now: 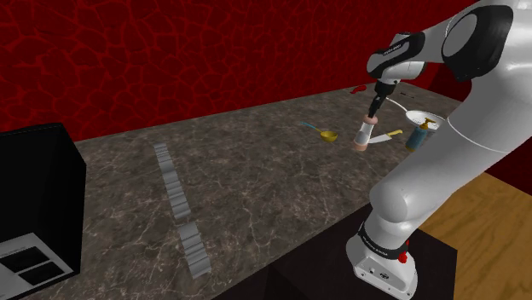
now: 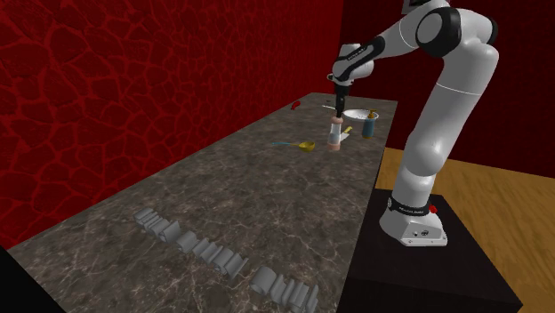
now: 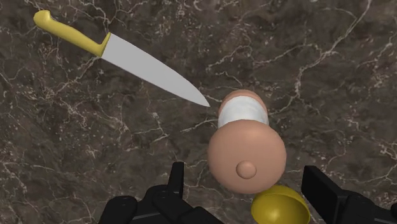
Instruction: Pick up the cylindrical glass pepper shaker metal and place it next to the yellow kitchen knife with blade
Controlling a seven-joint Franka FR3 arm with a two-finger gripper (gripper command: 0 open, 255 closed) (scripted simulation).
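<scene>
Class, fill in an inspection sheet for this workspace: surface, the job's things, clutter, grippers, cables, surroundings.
Surface: dark veined stone counter.
Job's things: pepper shaker, pinkish cap, white body, stands by the blade tip of the yellow-handled knife.
Clutter: yellow spoon, white dish, blue-green container, grey ridged strips, black box.
Grippers: gripper open, right above the shaker, not clasping it.
Cables: nothing seen.
Surroundings: red patterned wall, wooden floor.
</scene>
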